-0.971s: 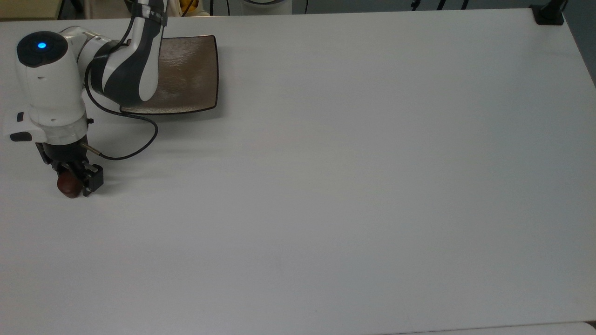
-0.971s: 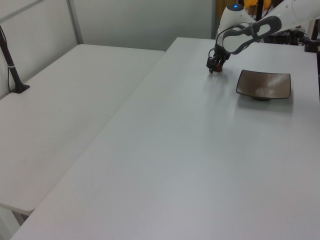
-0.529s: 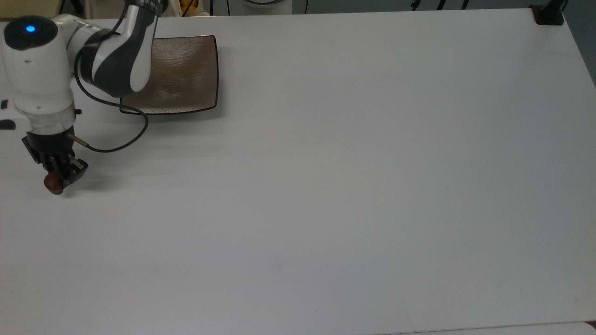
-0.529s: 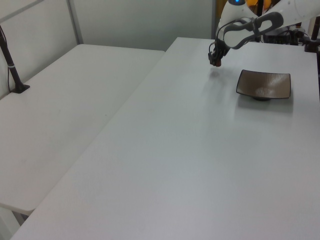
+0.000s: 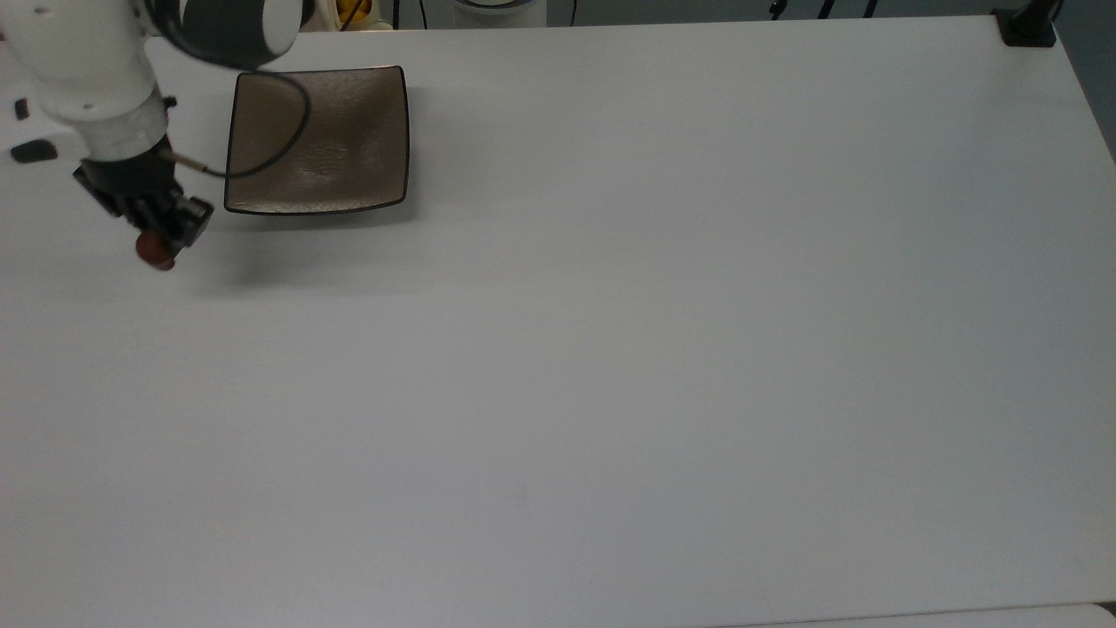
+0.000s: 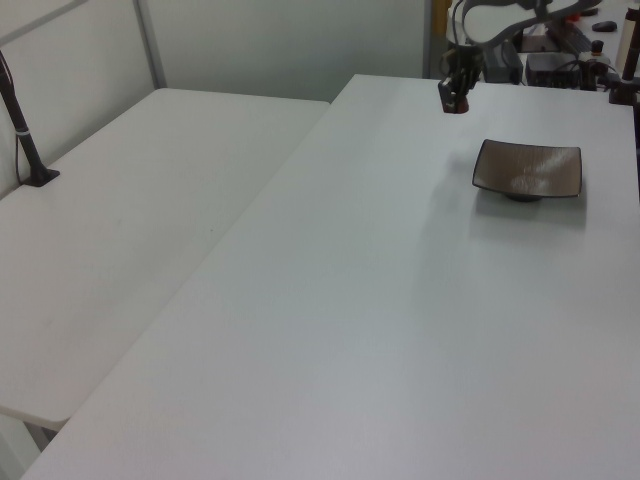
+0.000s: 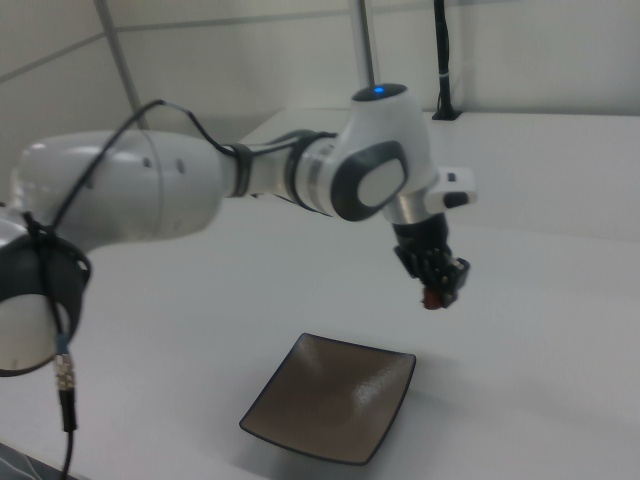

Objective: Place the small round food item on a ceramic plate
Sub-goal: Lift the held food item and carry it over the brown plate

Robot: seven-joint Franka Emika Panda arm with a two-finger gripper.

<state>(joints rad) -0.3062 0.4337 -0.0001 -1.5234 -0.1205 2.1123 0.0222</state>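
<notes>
Table (image 5: 654, 349): white, wide, bare.
Ceramic plate (image 5: 318, 144): resting near the top view's upper left corner.
Gripper (image 5: 161, 237): raised, jaws clenched on chestnut (image 5: 154, 250), beside plate.
Room: pale walls.

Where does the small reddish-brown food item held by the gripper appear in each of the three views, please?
Top view: the small round food item is at the far left, pinched in the gripper, to the left of the ceramic plate.
Left view: the item is near the top, right of centre, up and to the left of the plate.
Right view: the item is right of centre, above the plate.
Shared landmark: the square brown plate.
</notes>
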